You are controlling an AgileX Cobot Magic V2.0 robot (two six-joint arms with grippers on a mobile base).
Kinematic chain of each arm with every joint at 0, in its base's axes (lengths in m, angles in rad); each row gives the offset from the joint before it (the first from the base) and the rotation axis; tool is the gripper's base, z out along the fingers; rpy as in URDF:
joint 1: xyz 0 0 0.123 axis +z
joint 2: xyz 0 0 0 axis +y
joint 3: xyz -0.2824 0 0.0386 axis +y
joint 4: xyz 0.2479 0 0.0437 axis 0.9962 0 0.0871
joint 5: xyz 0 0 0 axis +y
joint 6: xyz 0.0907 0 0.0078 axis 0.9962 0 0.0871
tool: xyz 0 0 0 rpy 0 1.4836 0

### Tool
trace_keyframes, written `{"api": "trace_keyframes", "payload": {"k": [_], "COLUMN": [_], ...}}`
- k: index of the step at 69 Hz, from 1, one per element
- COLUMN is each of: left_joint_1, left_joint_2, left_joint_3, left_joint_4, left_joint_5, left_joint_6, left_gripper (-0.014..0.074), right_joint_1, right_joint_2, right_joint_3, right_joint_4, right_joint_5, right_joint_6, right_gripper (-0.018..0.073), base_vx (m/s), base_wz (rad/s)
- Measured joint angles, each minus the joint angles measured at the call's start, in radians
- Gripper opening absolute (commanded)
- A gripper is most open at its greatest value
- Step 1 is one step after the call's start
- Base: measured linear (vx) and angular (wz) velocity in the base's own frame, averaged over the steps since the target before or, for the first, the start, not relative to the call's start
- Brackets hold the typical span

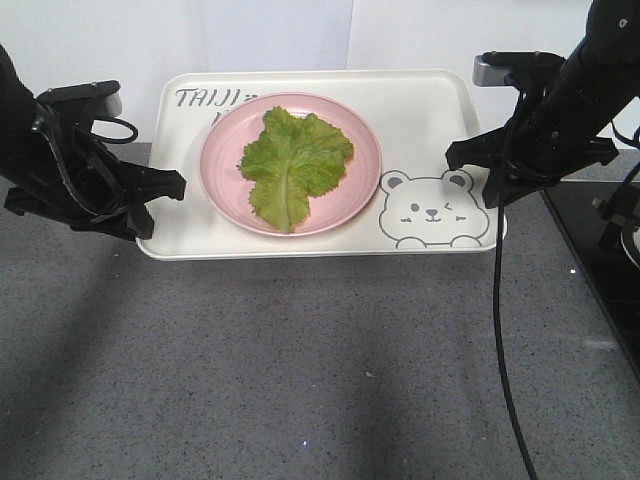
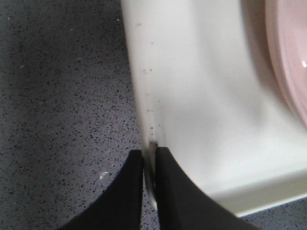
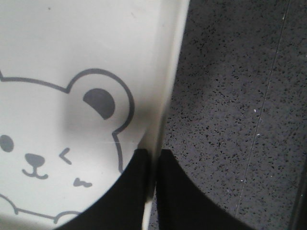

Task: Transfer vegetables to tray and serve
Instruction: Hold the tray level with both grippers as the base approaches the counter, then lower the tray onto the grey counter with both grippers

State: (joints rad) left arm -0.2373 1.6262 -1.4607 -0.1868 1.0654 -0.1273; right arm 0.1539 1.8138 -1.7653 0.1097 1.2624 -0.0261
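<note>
I am pinching the tray (image 1: pixel 420 110) rim with both claws: left gripper (image 2: pixel 148 165) on its left edge, right gripper (image 3: pixel 153 160) on its right edge. Lettuce (image 1: pixel 292 160) is lying on the plate (image 1: pixel 222 185) mid-tray.

Smooth cream plastic tray (image 1: pixel 430 110) with a soft sheen, pinched on opposite rims by matt black plastic fingers (image 2: pixel 168 196) of the left gripper (image 2: pixel 149 191) and right gripper (image 3: pixel 152 191). Between the grippers: glossy pink plate (image 1: pixel 222 190), crinkly matt lettuce leaf (image 1: pixel 290 160). Beneath: rough, speckled grey tabletop (image 1: pixel 300 370).
</note>
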Motion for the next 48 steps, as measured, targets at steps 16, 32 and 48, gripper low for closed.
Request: {"api": "trace_keyframes", "payload": {"k": [16,32,48], "left_joint_1": [0.0,0.0,0.0], "left_joint_2": [0.0,0.0,0.0], "left_joint_3": [0.0,0.0,0.0], "left_joint_4": [0.0,0.0,0.011], "left_joint_5": [0.0,0.0,-0.008], "left_joint_6": [0.0,0.0,0.0], "left_gripper": [-0.0006,-0.0006,-0.0006], "right_joint_1": [0.0,0.0,0.0], "right_joint_2": [0.0,0.0,0.0], "right_joint_3": [0.0,0.0,0.0], "right_joint_4": [0.0,0.0,0.002], "right_joint_5": [0.0,0.0,0.0], "right_joint_6": [0.0,0.0,-0.003], "right_gripper": [-0.0004,-0.0004,-0.0004], "base_vx": [0.0,0.0,0.0], "base_wz": [0.0,0.0,0.0]}}
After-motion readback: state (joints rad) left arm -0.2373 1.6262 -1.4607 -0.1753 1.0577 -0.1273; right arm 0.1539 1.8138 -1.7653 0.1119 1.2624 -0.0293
